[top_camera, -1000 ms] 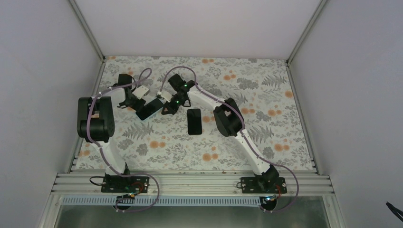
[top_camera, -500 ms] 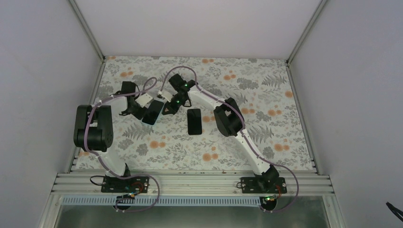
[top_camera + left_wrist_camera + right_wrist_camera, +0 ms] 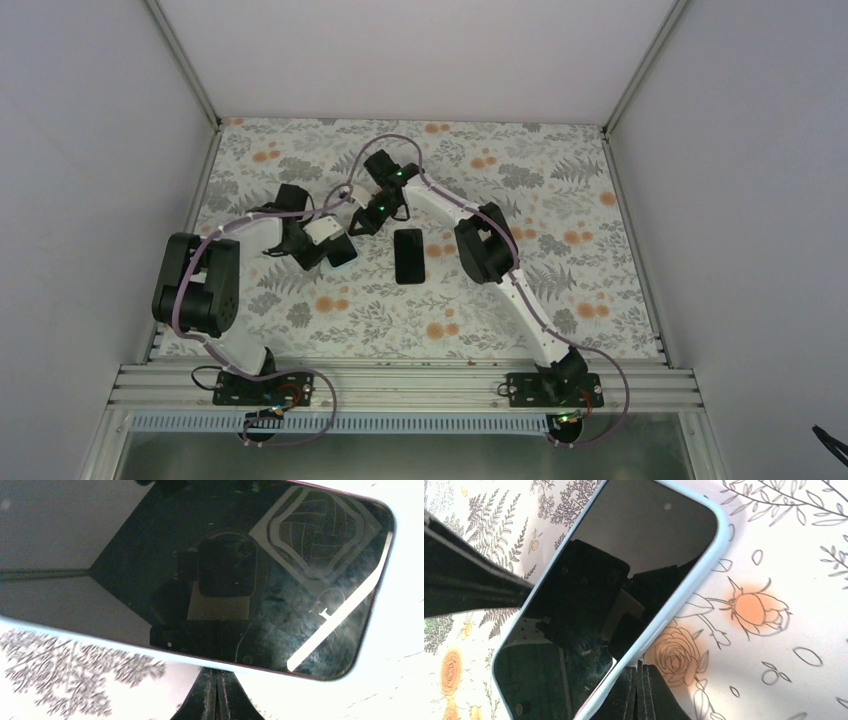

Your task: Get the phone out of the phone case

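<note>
Shut tight, the left end effector (image 3: pixel 216 676) nips the long edge of the black glass-fronted phone (image 3: pixel 200 565), seemingly resting on the floral-patterned bench (image 3: pixel 560 290). At the phone's 1 o'clock, the right end effector (image 3: pixel 639 672) is also shut, tips against the pale blue rubbery case (image 3: pixel 684 580); grip uncertain. Step: turning the phone, case not yet off. Next needs a sure pinch on the rim, pulled outward.

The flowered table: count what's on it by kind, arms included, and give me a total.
Robot arms: 2 (left, right)
Phone in a pale blue case: 1
Black phone-shaped slab lying flat: 1
Total: 4
</note>
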`<state>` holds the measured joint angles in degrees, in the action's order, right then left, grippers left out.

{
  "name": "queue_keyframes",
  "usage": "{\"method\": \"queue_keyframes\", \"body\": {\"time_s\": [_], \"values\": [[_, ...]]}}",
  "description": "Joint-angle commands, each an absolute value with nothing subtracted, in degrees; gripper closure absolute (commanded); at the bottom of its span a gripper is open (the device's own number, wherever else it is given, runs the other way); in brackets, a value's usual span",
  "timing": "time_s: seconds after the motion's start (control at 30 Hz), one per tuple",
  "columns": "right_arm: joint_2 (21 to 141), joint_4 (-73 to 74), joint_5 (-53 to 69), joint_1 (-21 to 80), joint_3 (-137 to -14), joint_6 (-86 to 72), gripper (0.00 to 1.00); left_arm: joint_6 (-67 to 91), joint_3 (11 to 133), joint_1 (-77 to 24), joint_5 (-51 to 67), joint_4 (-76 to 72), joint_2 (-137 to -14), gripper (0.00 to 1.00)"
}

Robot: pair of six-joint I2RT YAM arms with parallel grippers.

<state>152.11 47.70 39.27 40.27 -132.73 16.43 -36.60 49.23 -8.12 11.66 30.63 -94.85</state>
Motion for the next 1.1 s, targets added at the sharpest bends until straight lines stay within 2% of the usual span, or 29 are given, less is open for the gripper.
{"method": "queue_keyframes", "body": {"time_s": [0.0, 0.33, 0.6, 0.63, 0.73, 0.77, 0.8, 0.83, 0.87, 0.9, 0.93, 0.97, 1.07], "values": [[154.3, 51.3, 40.7, 39.6, -132.8, 17.3, 0.97, -34.3, 44.9, -13.3, 16.3, 40.1, -102.1, 0.98], [151.8, 51.7, 40.9, 38.8, -129.5, 18.2, 0.97, -30.8, 49.1, -20.7, 17.6, 39.3, -104.8, 0.98], [146.4, 49.1, 40.8, 35.0, -127.2, 18.6, 0.97, -32.7, 48.7, -20.6, 15.6, 44.5, -95.6, 0.97], [145.8, 49.4, 40.8, 34.8, -127.3, 19.8, 0.97, -33.3, 49.0, -20.6, 15.7, 45.8, -93.2, 0.95], [143.0, 50.5, 39.4, 34.1, -127.8, 22.8, 0.96, -35.3, 51.2, -20.5, 16.3, 50.8, -87.6, 0.74], [141.5, 50.3, 39.3, 33.8, -127.3, 23.6, 0.93, -36.2, 52.5, -20.2, 16.5, 53.1, -85.6, 0.66], [140.1, 50.3, 38.8, 33.6, -126.8, 24.7, 0.89, -37.5, 54.0, -19.4, 17.2, 55.4, -83.5, 0.53], [138.6, 50.4, 37.8, 33.6, -126.2, 26.0, 0.81, -38.6, 55.9, -18.2, 17.4, 57.1, -81.6, 0.39], [137.1, 50.2, 36.8, 33.6, -125.1, 27.1, 0.67, -39.3, 58.0, -16.4, 17.4, 58.2, -79.8, 0.26], [135.5, 49.7, 35.9, 33.7, -123.4, 27.8, 0.35, -40.2, 60.3, -13.8, 17.7, 59.1, -78.6, 0.15], [134.1, 49.7, 35.5, 33.8, -121.7, 28.9, 0.10, -41.1, 62.9, -11.2, 18.1, 59.8, -78.1, 0.08], [132.8, 49.8, 35.0, 34.1, -119.5, 30.0, 0.01, -42.0, 65.1, -8.2, 18.1, 60.3, -78.2, 0.01], [130.1, 50.4, 31.2, 36.3, -115.5, 32.6, 0.00, -42.0, 69.7, -1.5, 17.3, 59.1, -81.0, 0.00]]}}
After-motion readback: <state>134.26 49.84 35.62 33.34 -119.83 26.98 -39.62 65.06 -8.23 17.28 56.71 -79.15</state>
